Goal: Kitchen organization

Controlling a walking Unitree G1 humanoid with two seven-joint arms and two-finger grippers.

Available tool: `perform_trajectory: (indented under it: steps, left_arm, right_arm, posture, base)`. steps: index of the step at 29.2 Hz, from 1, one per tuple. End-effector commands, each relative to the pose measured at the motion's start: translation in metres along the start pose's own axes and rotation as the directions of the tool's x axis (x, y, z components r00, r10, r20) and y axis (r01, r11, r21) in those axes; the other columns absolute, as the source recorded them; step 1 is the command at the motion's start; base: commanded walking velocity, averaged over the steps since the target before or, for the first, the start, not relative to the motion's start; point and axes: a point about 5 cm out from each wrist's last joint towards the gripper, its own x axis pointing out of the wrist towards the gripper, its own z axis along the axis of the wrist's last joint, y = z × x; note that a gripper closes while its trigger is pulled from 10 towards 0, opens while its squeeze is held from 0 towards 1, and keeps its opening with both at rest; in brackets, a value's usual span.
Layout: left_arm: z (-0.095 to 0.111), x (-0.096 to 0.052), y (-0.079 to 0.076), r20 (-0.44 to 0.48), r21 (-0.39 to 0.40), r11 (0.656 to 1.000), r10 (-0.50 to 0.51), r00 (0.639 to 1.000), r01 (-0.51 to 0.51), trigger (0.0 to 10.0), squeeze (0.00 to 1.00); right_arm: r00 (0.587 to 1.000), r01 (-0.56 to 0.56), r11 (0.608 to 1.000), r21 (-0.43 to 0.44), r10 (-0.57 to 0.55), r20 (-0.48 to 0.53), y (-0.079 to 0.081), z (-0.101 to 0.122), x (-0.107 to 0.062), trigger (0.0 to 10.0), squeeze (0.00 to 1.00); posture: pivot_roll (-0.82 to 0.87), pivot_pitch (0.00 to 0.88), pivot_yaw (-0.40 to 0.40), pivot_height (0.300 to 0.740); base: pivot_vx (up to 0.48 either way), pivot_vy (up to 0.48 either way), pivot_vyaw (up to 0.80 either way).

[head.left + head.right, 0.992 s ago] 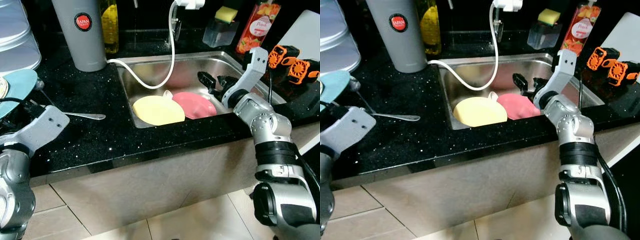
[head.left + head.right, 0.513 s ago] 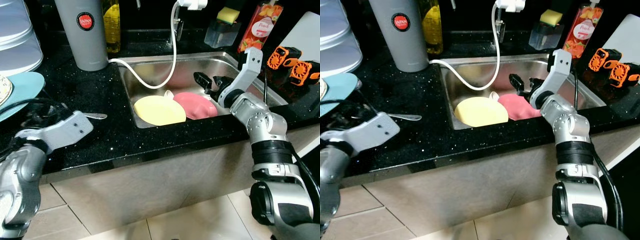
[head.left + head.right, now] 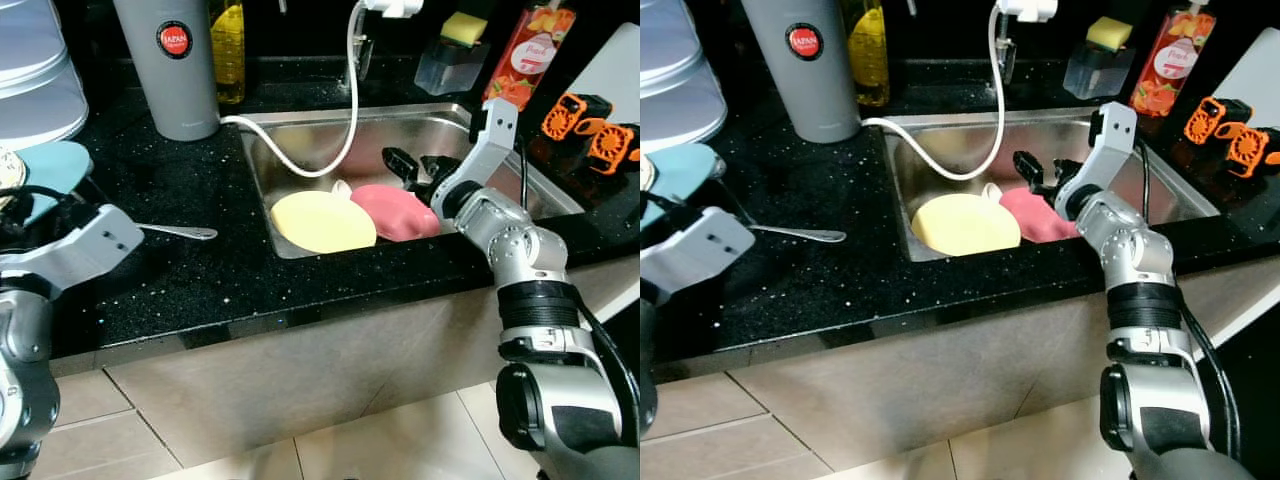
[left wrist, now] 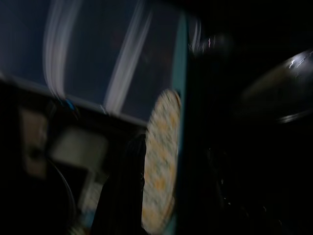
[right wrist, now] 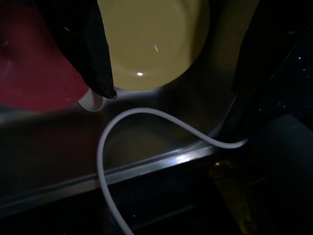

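Scanning from my left, my left tool (image 4: 122, 196) sits low over the black tabletop (image 3: 190, 270) near the teal plate (image 3: 45, 165) with its patterned dish; the wrist view is too blurred and dark for me to tell how its fingers stand. A spoon (image 3: 180, 232) lies flat on the tabletop between that arm and the sink (image 3: 300, 125), its long axis running side to side.

In the sink, the yellow plate (image 3: 322, 221) lies flat beside the pink plate (image 3: 397, 211), their rims overlapping, a white hose (image 3: 335, 150) curling down behind them.

My right tool (image 3: 405, 168) hangs over the sink with its fingers spread wide and nothing between them. The pink plate lies directly below and just towards me; the yellow one lies further to my left. I judge the right arm far the nearer to both plates, but the next move is my left tool's, at the teal plate.
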Motion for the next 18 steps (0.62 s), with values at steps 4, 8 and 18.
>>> perform_trajectory:
  steps: [4, 8, 18]
  left_arm:
    - [-0.007, -0.002, -0.011, -0.067, -0.125, 0.991, -0.058, 0.996, 0.050, 10.0, 0.00]
    - [-0.012, -0.002, -0.018, -0.106, -0.197, 0.978, -0.095, 0.990, 0.072, 0.0, 0.00]
    - [-0.001, 0.002, -0.018, -0.032, -0.190, 0.979, -0.080, 0.996, 0.073, 0.0, 0.00]
  right_arm:
    - [1.000, 0.007, 1.000, -0.006, -0.007, -0.004, -0.002, 0.001, 0.001, 10.0, 0.00]
    - [1.000, 0.008, 1.000, -0.008, -0.008, 0.000, -0.002, 0.003, 0.000, 10.0, 0.00]
    - [1.000, 0.014, 1.000, -0.011, -0.014, 0.005, -0.003, 0.004, -0.001, 10.0, 0.00]
  posture:
    - [0.28, 0.042, -0.113, 0.740]
    - [0.27, 0.040, -0.111, 0.740]
    - [0.26, 0.032, -0.107, 0.740]
  base:
    - [0.000, 0.000, 0.00]
    - [0.000, 0.000, 0.00]
    - [0.000, 0.000, 0.00]
